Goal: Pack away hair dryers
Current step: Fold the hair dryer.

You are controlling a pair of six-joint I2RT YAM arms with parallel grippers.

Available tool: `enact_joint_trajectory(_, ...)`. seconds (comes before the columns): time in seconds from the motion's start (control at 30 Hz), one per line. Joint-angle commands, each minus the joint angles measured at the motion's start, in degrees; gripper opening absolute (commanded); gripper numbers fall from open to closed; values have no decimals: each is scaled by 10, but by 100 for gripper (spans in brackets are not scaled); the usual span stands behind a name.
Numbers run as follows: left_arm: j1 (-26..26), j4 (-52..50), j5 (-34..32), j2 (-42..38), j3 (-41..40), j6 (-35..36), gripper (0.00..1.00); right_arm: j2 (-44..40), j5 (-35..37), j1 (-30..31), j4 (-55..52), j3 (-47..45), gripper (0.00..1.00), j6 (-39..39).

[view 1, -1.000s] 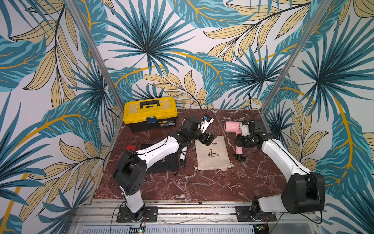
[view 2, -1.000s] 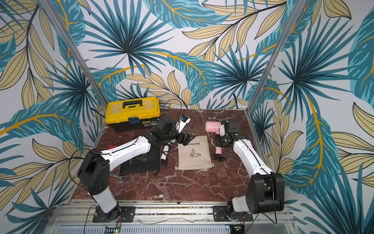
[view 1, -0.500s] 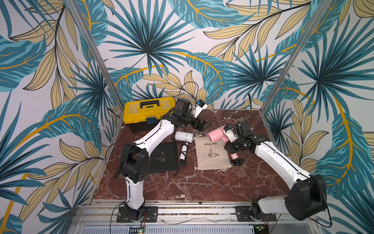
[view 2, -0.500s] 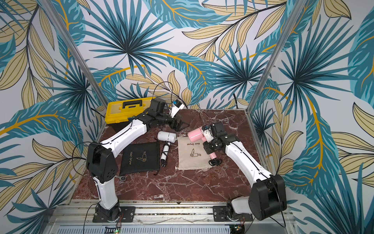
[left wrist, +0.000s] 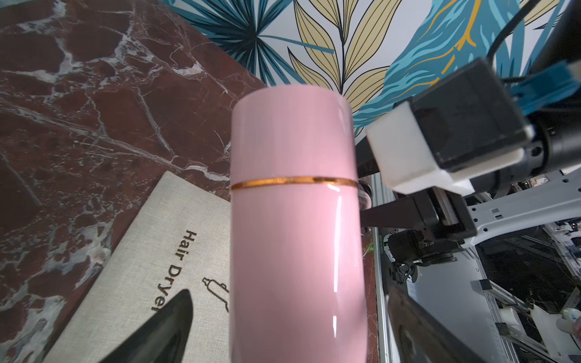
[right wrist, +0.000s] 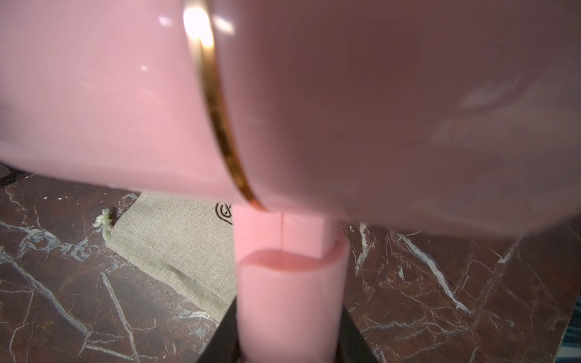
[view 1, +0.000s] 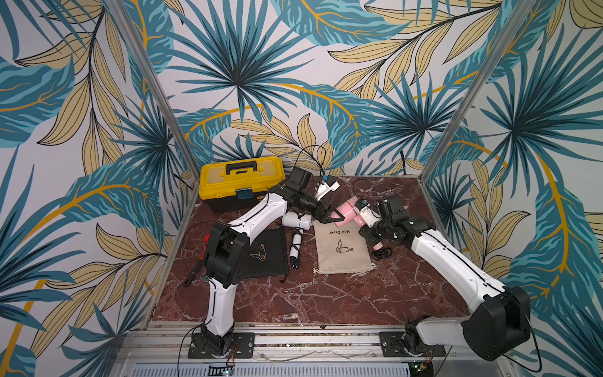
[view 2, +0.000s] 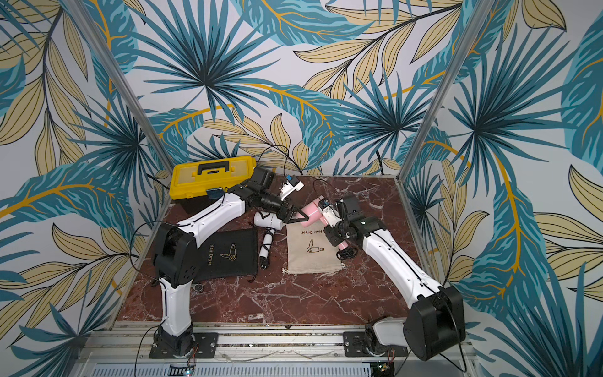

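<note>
Fingers on left gape around pink dryer; right fingers clamp handle.

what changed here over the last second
The right gripper, shut on the pink dryer's handle, carried it inward over the beige pouch's far edge. The left gripper swung back, then forward, open either side of the pink barrel. White dryer, black pouch and toolbox stayed put.

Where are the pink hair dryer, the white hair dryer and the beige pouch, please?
pink hair dryer [view 1: 347, 212]: in a top view, its barrel.
white hair dryer [view 1: 301, 223]: in a top view, its barrel.
beige pouch [view 1: 341, 266]: in a top view, bare cloth.
</note>
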Motion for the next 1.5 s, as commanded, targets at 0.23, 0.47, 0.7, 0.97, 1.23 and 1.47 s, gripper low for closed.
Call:
enact_joint_trajectory(0.23,-5,-7,57,22,32,7,68,-18,-21,21,35,-6,17,-43)
enact_joint_trajectory(0.47,-11,-7,88,28,21,5,67,-18,-27,21,50,-2,17,-34)
enact_joint_trajectory(0.7,-17,-7,102,26,12,3,73,-20,-26,22,79,-4,17,-21)
enact_joint_trajectory(0.97,-24,-7,110,33,7,1,38,-24,-28,21,81,-9,17,-20)
enact_joint_trajectory(1.23,-24,-7,106,37,12,-10,20,-33,9,21,98,-15,17,15)
enact_joint_trajectory(1.47,-26,-8,113,34,9,-33,16,-41,46,22,156,-27,18,102)
